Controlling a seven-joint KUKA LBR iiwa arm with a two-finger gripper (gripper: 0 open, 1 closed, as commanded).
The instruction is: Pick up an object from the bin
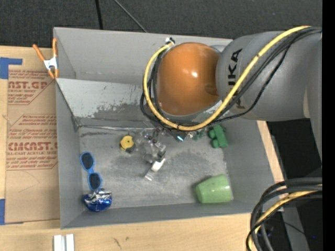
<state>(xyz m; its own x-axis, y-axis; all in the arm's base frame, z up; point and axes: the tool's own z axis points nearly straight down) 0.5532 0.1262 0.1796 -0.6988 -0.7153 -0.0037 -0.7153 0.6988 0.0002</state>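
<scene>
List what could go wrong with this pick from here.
1. The gripper is low over the mid-floor of the bin, with nothing clearly beneath it. Closing here may well grasp nothing.
2. The small yellow thing lies just to the gripper's side in the view. A sideways correction could knock it away.
3. The dark green piece sits partly under the arm, which might push it.

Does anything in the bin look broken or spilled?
Nothing stands out. The blue glasses-shaped toy, yellow piece, light green cup and dark green piece just lie loose and apart on the bin floor. Only the floor itself looks scuffed near the back wall.
</scene>
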